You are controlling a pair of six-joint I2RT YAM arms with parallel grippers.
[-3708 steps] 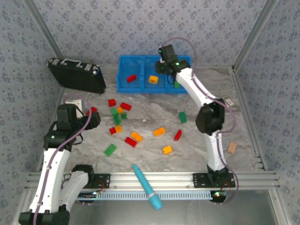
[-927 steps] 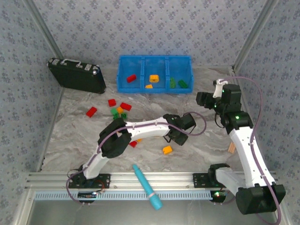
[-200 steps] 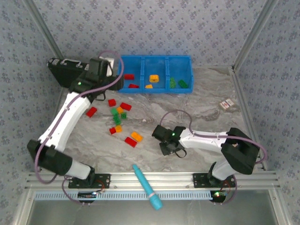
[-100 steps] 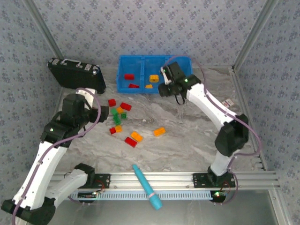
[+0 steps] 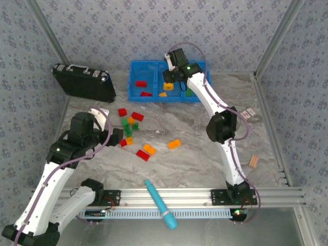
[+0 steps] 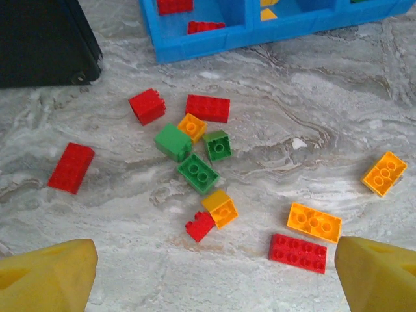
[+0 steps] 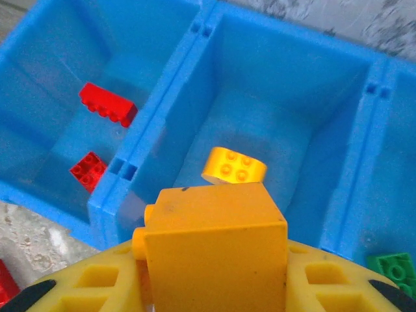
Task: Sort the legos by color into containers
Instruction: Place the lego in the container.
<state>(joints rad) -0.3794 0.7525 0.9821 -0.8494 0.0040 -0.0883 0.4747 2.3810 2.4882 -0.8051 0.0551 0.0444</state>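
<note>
Holding a chunky orange brick (image 7: pixel 211 234), your right gripper (image 7: pixel 208 292) has its yellow fingers (image 7: pixel 84 286) clamped on both sides of it, above the middle compartment (image 7: pixel 292 97) of the blue bin (image 7: pixel 117 188). The brick is smooth plastic, faintly scuffed, with two studs poking out on its left. It blocks the near part of that compartment. Past it, a rounded orange piece (image 7: pixel 233 166) lies on the floor. The left compartment (image 7: pixel 52 58) has two red bricks (image 7: pixel 107 104). A green brick (image 7: pixel 393 266) in the right one is cut off by the frame.

Your left gripper (image 6: pixel 211 279) hangs over the marbled grey table (image 6: pixel 292 130), its fingertips (image 6: pixel 45 279) spread wide with nothing between them and only the tips in frame. Loose legos (image 6: pixel 197 173) lie below, studded red, orange and green blocks, several touching. A black case (image 5: pixel 84 82) sits left of the bin. A light-blue pen tool (image 5: pixel 160 202) lies across the near rail.
</note>
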